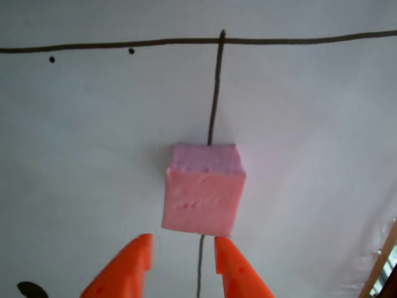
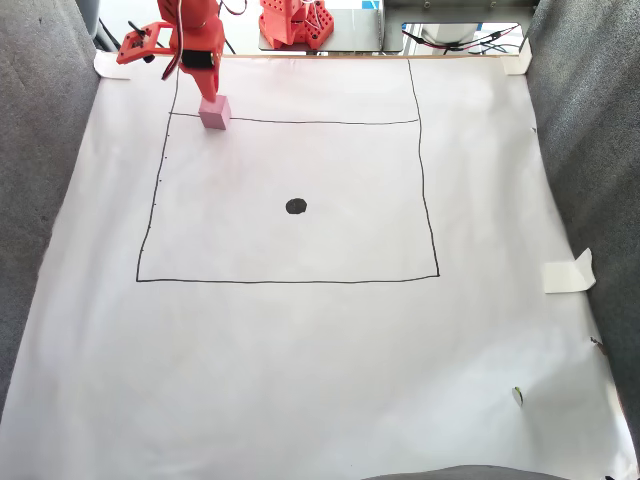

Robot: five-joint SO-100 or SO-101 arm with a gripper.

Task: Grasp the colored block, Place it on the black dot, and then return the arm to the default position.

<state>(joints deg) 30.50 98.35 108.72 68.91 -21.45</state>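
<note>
1 pale pink foam cube [image 1: 203,197], matte, rough-faced, sat at far-left corner of drawn square in fixed view; 2 pointed orange plastic fingers [image 1: 133,266], gripper [image 1: 183,248] apart, just short of cube; 1 fuzzy black dot [image 2: 296,206] mid-square, well apart.

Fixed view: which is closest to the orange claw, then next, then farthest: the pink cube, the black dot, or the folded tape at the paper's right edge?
From the gripper:
1. Pink cube, just below it, top left.
2. Black dot, mid-square.
3. Folded tape, far right edge.
</note>
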